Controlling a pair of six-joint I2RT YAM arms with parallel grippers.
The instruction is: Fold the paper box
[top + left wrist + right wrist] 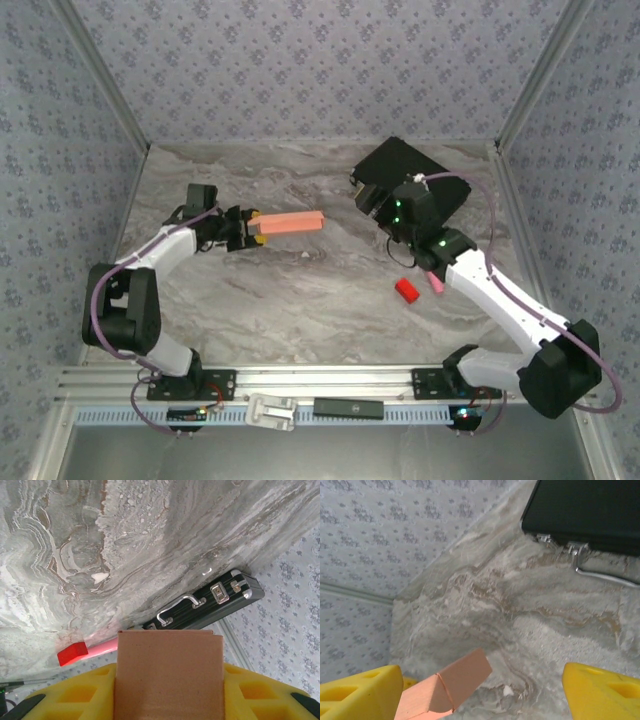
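Note:
The paper box [290, 222] is a long salmon-orange folded box, held level above the table left of centre. My left gripper [246, 228] is shut on its left end. In the left wrist view the box [169, 660] sits tight between the yellow fingers [75, 690], and the gripper [169, 690] closes on it. My right gripper [372, 200] hangs by the black case's near-left corner, apart from the box. In the right wrist view that gripper [482, 695] is open with nothing between its yellow fingers [360, 692], and the box's free end [447, 685] shows low on the left.
A closed black case [405, 172] [205, 605] [585, 510] lies at the back right. A small red block [406, 290] [72, 653] and a pink stick [435, 283] [102, 647] lie under the right forearm. Patterned walls stand on three sides of the marbled table [300, 300].

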